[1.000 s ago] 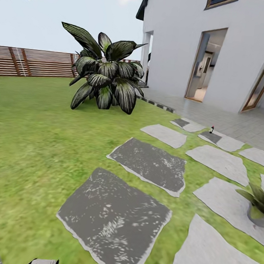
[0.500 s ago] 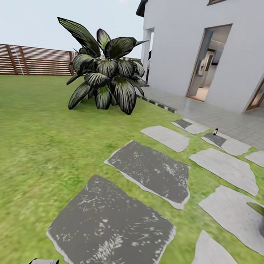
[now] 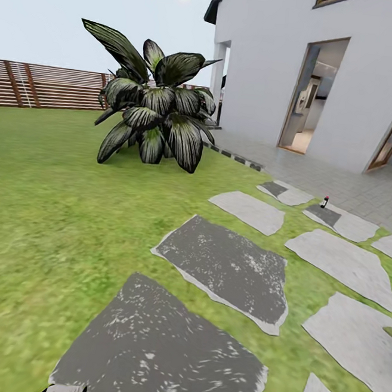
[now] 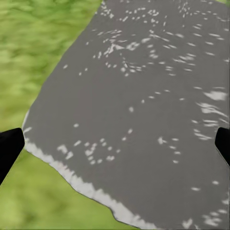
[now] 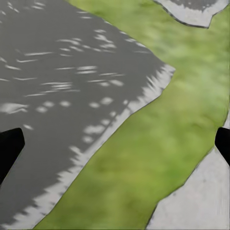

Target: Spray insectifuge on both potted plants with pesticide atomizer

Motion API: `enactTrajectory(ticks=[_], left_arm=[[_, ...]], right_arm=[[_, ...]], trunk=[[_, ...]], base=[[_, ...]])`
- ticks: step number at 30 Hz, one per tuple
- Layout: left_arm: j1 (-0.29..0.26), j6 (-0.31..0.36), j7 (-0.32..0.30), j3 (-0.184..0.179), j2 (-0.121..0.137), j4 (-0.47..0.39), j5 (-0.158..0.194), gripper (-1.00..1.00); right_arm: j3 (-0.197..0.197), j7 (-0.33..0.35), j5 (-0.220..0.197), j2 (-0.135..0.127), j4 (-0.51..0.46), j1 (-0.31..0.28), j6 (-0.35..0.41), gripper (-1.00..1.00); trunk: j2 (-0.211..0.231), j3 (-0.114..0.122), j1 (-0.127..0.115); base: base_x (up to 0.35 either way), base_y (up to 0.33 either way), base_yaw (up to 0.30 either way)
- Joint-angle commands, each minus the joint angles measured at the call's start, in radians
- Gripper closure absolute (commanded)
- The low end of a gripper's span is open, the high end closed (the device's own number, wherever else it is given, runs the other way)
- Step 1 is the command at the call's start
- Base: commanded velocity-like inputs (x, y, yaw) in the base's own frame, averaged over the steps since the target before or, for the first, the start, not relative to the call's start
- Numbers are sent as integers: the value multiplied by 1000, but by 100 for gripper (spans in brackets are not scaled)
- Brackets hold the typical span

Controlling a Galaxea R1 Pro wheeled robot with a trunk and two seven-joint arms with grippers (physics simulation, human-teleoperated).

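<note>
Head view, from left to right: the brown slatted fence [image 3: 45,85] closes the lawn [image 3: 45,205] far at the left, then comes the big dark leafy bush [image 3: 153,111], then the chain of stepping stones [image 3: 225,268] which runs to the right and away from me toward the white house [image 3: 316,70]. The pesticide atomizer [image 3: 325,201] stands upright, its long axis vertical, on a far stone [image 3: 340,221] near the paved terrace [image 3: 364,188], ahead of me and well to the right, so I judge my right arm is the nearer one once I arrive. It is well apart from both grippers. The way along the stones looks open, with grass between their edges. In the left wrist view my left gripper [image 4: 115,143] is spread wide and empty above a dark stone [image 4: 143,105]. In the right wrist view my right gripper [image 5: 115,143] is also spread wide, holding nothing, over a stone edge and grass.
</note>
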Motion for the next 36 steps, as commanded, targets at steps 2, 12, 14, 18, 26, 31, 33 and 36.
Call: enactTrajectory(ticks=[2,12,14,18,26,31,33,36], left_arm=[[-1,-2,-10,8,-1,1,1,-100],[-1,-2,-10,8,0,1,0,-100],[-1,-2,-10,8,0,1,0,-100],[-1,-2,-10,8,-1,1,1,-100],[-1,-2,-10,8,-1,1,0,-100],[-1,-2,-10,8,-1,1,1,-100],[-1,-2,-10,8,0,1,0,-100],[-1,-2,-10,8,0,1,1,-100]], right_arm=[[-3,-3,10,0,1,-1,-3,-100],[-3,-3,10,0,1,-1,-3,-100],[-3,-3,10,0,1,0,-3,-100],[-3,-3,10,0,1,0,-3,-100],[-3,-3,10,0,1,-1,-3,-100],[-3,-3,11,0,1,-1,-3,-100],[-3,-3,11,0,1,-1,-3,-100],[-3,-3,11,0,1,0,-3,-100]], trunk=[[0,-1,0],[0,-1,0],[0,-1,0],[0,-1,0],[0,-1,0],[0,-1,0],[0,-1,0],[0,-1,0]], base=[[339,0,0],[339,0,0],[339,0,0],[338,0,0],[338,0,0],[339,0,0],[339,0,0],[339,0,0]])
